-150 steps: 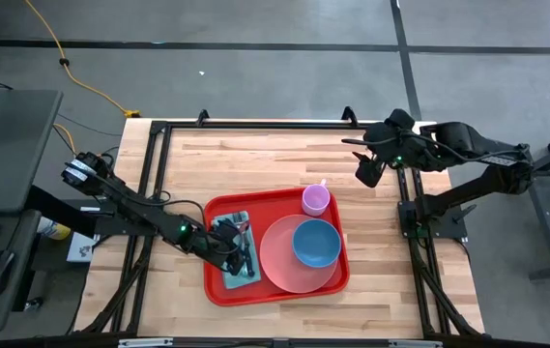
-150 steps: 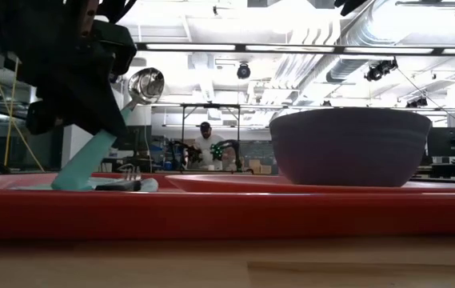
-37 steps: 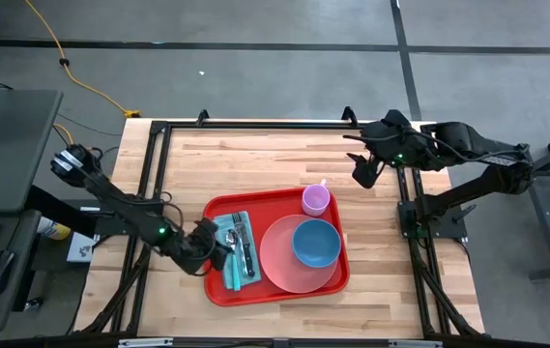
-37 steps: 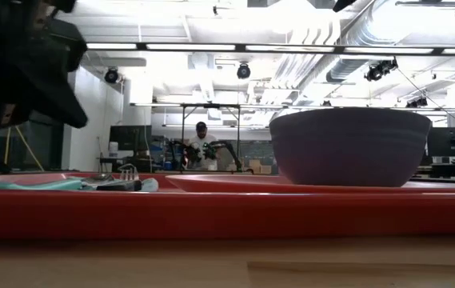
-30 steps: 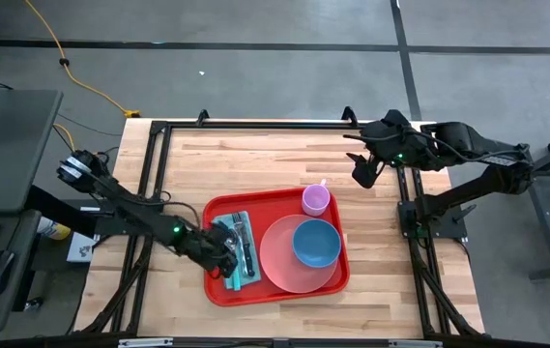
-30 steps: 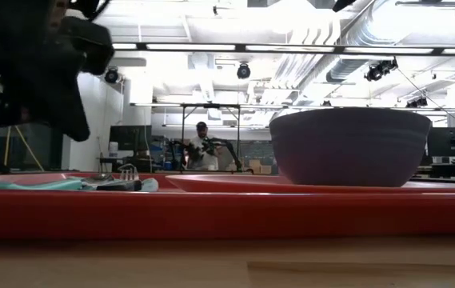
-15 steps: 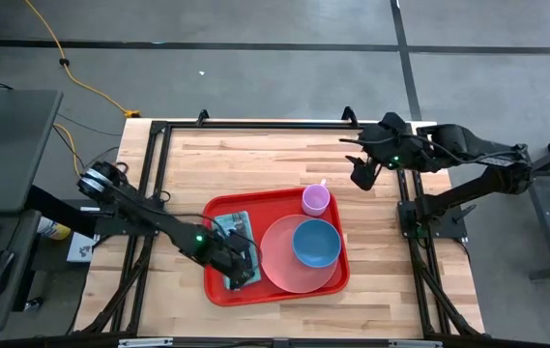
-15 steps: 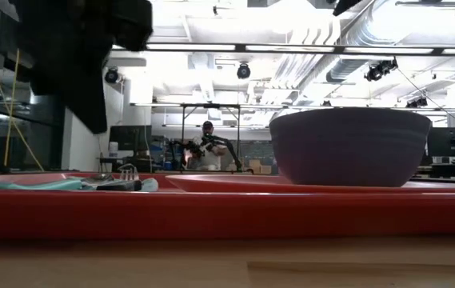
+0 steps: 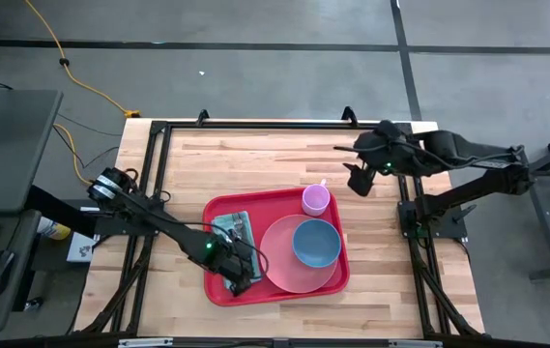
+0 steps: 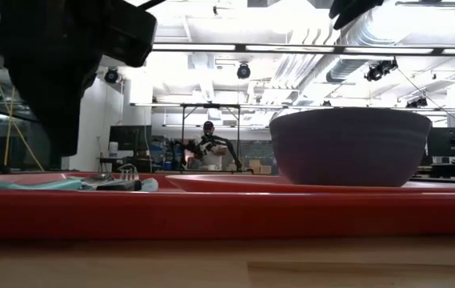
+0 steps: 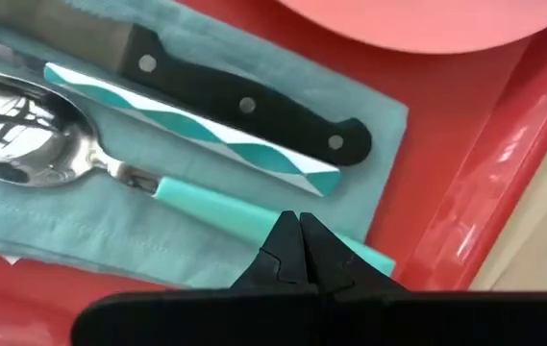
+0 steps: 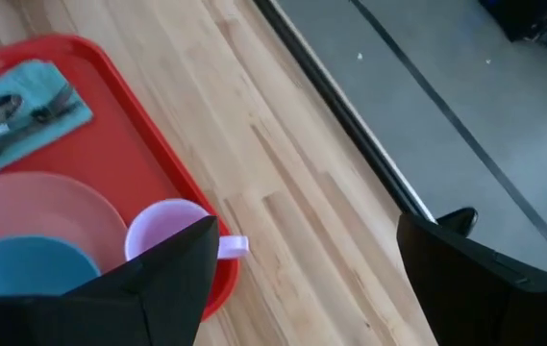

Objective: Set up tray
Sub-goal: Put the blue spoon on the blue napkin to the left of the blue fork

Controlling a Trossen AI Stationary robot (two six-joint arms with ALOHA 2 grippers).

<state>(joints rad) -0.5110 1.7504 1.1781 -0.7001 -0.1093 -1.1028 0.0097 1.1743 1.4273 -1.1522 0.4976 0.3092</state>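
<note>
The red tray [image 9: 218, 290] lies near the table's front edge. It holds a teal napkin [image 11: 374, 125] with a black-handled knife [image 11: 244, 104], a striped-handled piece [image 11: 196, 136] and a teal-handled spoon [image 11: 52, 135] lying flat on it. Beside these are a pink plate [image 9: 276, 269] with a blue bowl [image 9: 315, 242] on it, and a lilac cup [image 9: 315, 199]. My left gripper [image 11: 300, 235] is shut and points steeply down just above the spoon's handle at the napkin's near end. My right gripper [image 12: 311, 231] hangs open, high over the table's far right.
Bare wooden tabletop [image 9: 255, 164] lies between the tray and the far edge. A black frame [image 9: 154, 174] runs along the table's left, far and right sides. In the low view the bowl [image 10: 347, 148] rises behind the tray's near rim [image 10: 227, 216].
My left gripper has moved a little toward the table's front edge, over the napkin's near end. It has tipped further down and rolled, closing fully. My right gripper has sunk a little. The spoon, held up before, now lies on the napkin; the dishes have kept still.
</note>
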